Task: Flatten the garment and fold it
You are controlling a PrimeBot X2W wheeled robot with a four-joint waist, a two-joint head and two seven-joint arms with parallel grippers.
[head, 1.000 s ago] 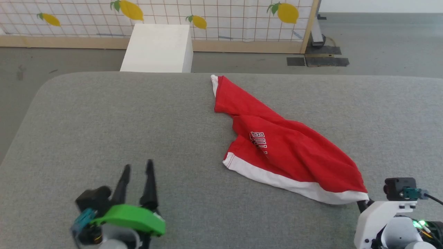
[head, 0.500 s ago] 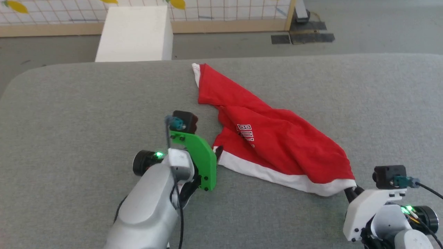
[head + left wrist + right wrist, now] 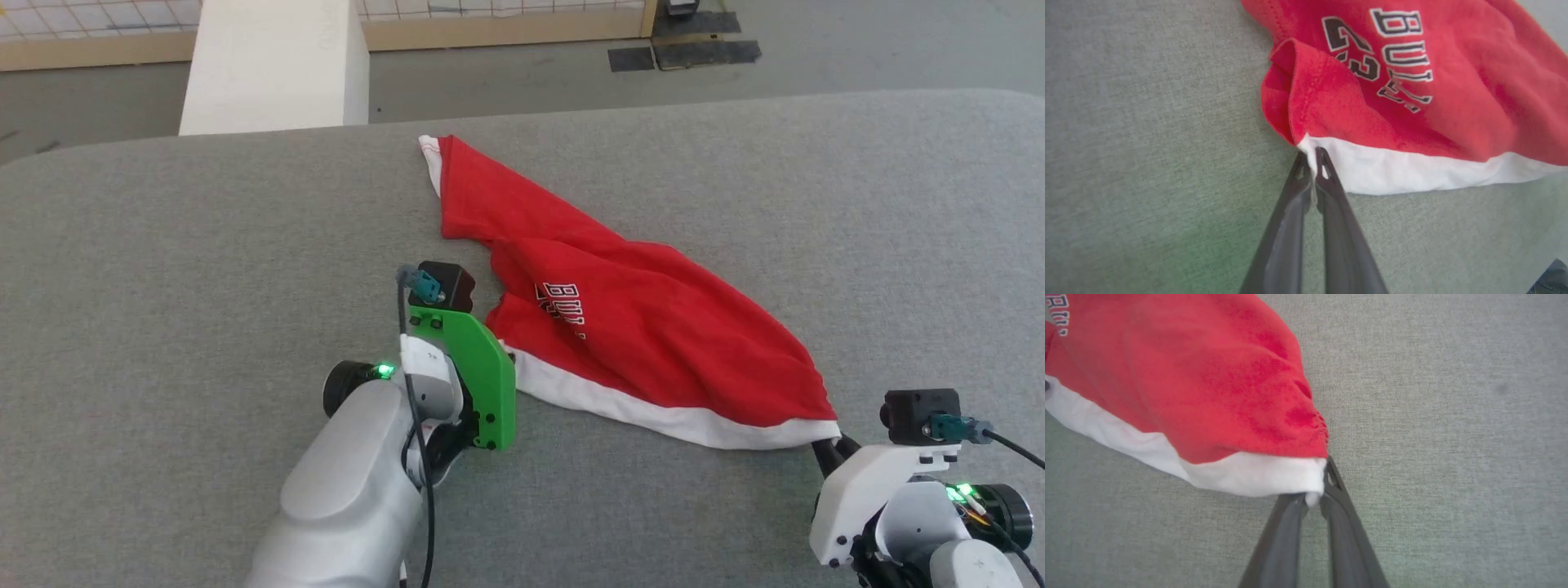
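Red garment [image 3: 653,351], hem clamped in jaws of right gripper [image 3: 1313,486] and, seemingly, left gripper [image 3: 1312,158].

the garment [image 3: 653,343] lies on the desk [image 3: 204,269], right of the middle, stretched on a slant from a narrow end near the desk's far edge down to a wide hem at the near right. the left fingers [image 3: 1327,175] pinch the hem's left corner, and their arm reaches in from the near side, left of the garment. the right fingers [image 3: 1336,486] pinch the hem's right corner, near the desk's front right. between the two corners the hem rests on the desk. behind the desk a box [image 3: 273,65] stands on the floor [image 3: 857,49], left of the garment's far end. a mat [image 3: 682,53] lies on the floor further right.
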